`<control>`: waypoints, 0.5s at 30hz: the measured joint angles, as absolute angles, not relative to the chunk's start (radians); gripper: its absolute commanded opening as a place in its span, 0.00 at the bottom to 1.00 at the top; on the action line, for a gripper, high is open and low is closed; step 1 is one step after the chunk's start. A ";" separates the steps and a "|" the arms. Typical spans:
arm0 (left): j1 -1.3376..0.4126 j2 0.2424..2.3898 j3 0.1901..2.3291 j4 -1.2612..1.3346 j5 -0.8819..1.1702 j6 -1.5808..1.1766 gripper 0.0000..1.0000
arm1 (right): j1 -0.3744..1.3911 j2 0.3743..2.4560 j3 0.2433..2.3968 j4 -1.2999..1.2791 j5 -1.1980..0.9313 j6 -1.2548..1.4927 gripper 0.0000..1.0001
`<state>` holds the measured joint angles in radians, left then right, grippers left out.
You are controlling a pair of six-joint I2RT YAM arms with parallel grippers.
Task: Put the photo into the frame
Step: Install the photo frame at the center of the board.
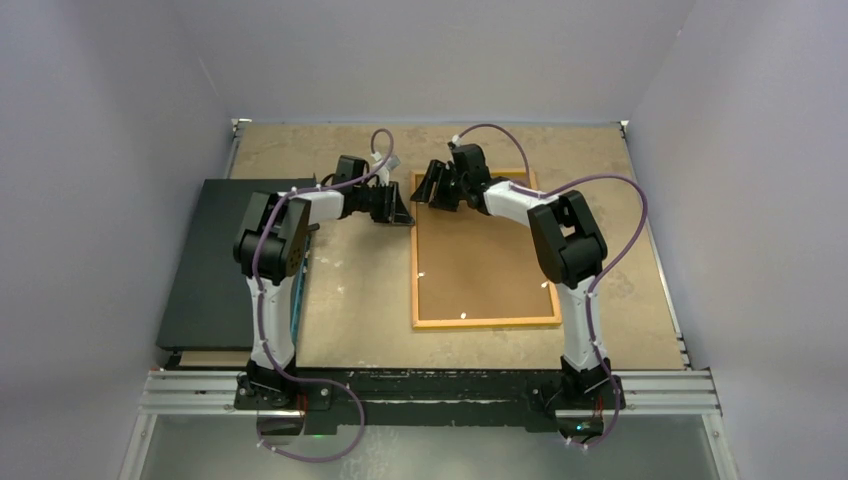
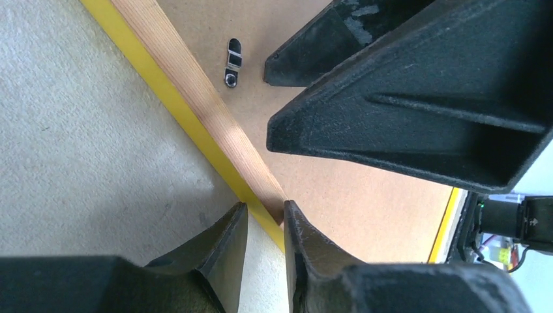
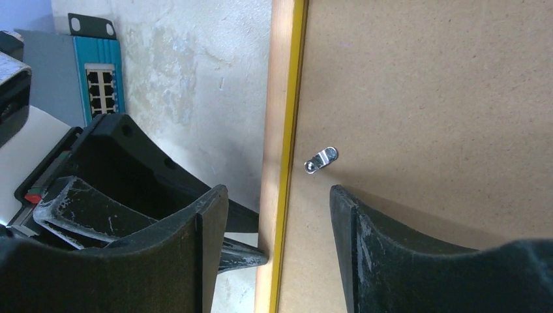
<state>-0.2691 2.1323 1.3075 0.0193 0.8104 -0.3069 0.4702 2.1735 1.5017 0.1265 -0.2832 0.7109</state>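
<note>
L hand (image 2: 264, 212) nearly closed, pinching frame (image 1: 487, 322) by left rail, far end. R hand (image 3: 278, 192) apart, holds nothing, astride same rail beside metal clip (image 3: 320, 160). Frame flat on bench (image 1: 360, 300), backing board (image 1: 480, 260) up.

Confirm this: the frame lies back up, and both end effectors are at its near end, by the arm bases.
Wrong end. The frame lies back up, but the left end effector and right end effector are at its far end; the top external view shows it.
</note>
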 measured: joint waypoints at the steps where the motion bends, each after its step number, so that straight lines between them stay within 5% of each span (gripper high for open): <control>1: -0.270 2.138 1.311 0.017 0.803 -0.306 0.26 | 0.469 2.176 1.504 0.127 -0.283 0.714 0.61; 6: -0.272 2.152 1.347 -0.015 0.780 -0.303 0.25 | 0.459 2.188 1.513 0.139 -0.285 0.722 0.61; 15: -0.271 2.165 1.372 -0.035 0.781 -0.304 0.08 | 0.451 2.224 1.559 0.146 -0.291 0.726 0.59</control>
<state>-0.2710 2.1647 1.3720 -0.0349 0.7807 -0.3038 0.4511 2.2238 1.5585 0.1459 -0.2909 0.7258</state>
